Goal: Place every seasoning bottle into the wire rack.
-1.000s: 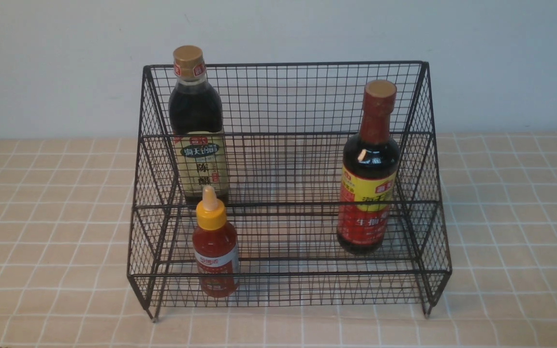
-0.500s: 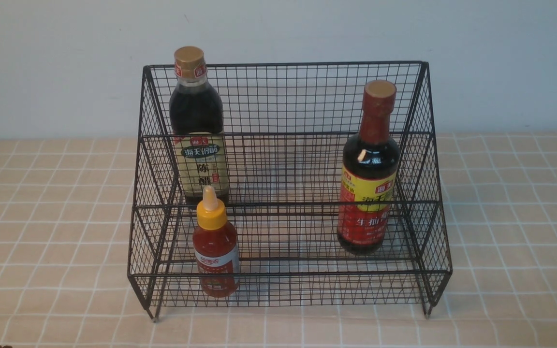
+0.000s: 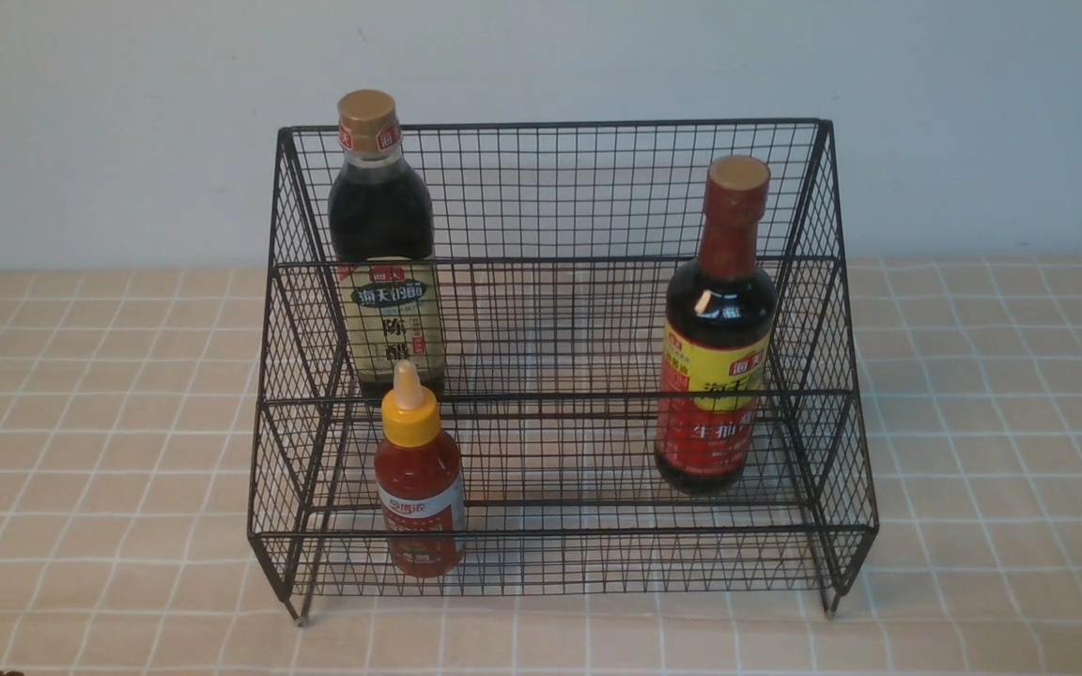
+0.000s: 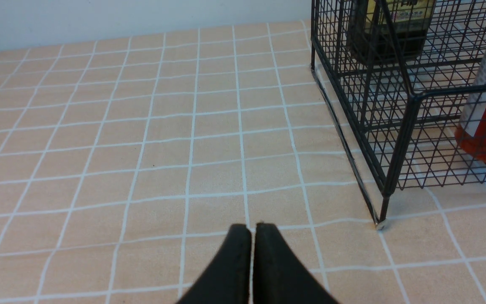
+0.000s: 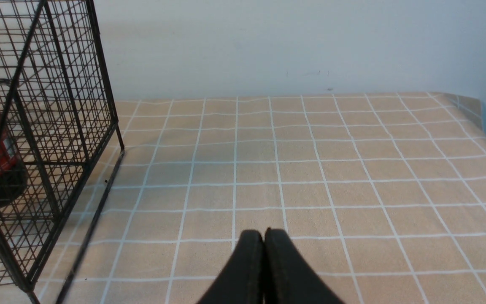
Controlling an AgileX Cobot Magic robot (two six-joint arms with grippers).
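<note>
Jaws closed over checked tablecloth (image 4: 141,139).

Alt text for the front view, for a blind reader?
Three seasoning bottles stand upright in a black wire rack on a checked tablecloth: gold-capped bottle upper left, small red sauce bottle lower left, red-necked bottle right.

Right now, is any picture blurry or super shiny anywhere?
Front view: sharp and evenly lit, with one small white glint on the red-neck bottle's dark shoulder. Left wrist view: the tablecloth is clear, but the left gripper looks soft-edged up close. Right wrist view: the wire rack casts only a faint shadow beside it, and there is no glare.
</note>
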